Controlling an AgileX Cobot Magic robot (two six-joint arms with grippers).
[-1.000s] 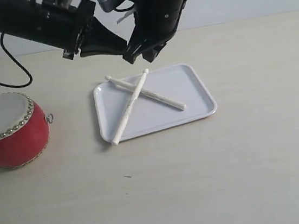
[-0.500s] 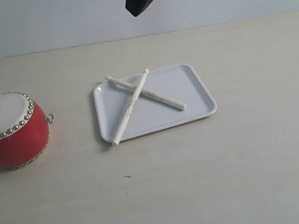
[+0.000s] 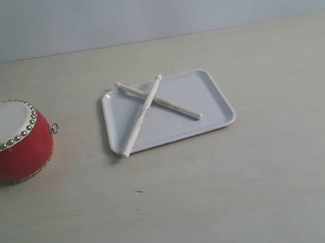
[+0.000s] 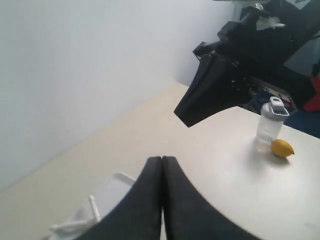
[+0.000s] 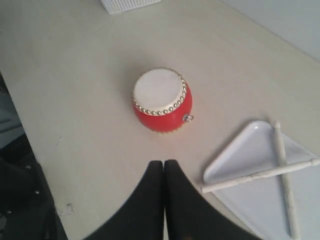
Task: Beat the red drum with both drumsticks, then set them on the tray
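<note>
Pale slim wooden drumsticks (image 3: 149,97) lie crossed on the flat white plastic tray (image 3: 203,93), one end overhanging its rim | light, stiff, slick: you'd pinch mid-shaft | left gripper (image 4: 162,161), right gripper (image 5: 164,163): jaws pressed together, empty

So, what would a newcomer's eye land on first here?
The glossy red drum with its studded cream top stands out first, at the left of the exterior view. To its right, the two drumsticks lie crossed on the white tray, one end poking over the tray's near rim.
</note>
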